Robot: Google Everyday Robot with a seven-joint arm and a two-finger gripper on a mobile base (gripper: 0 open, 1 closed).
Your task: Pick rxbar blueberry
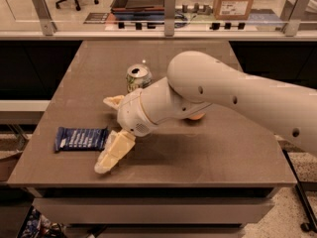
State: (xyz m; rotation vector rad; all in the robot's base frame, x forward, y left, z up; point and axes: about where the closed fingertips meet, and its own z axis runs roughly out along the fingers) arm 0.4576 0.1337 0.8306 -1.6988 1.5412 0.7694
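While arm part-hides can, jaws gape beside rxbar.

You are seeing the bar lying flat near the front left corner of the table, its long side running parallel to the front edge. It is showing a dark blue wrapper with pale lettering, too small to read, and crimped ends. The gripper is sitting at the bar's right end with its fingers spread wide; whether it is touching the wrapper, you cannot tell.
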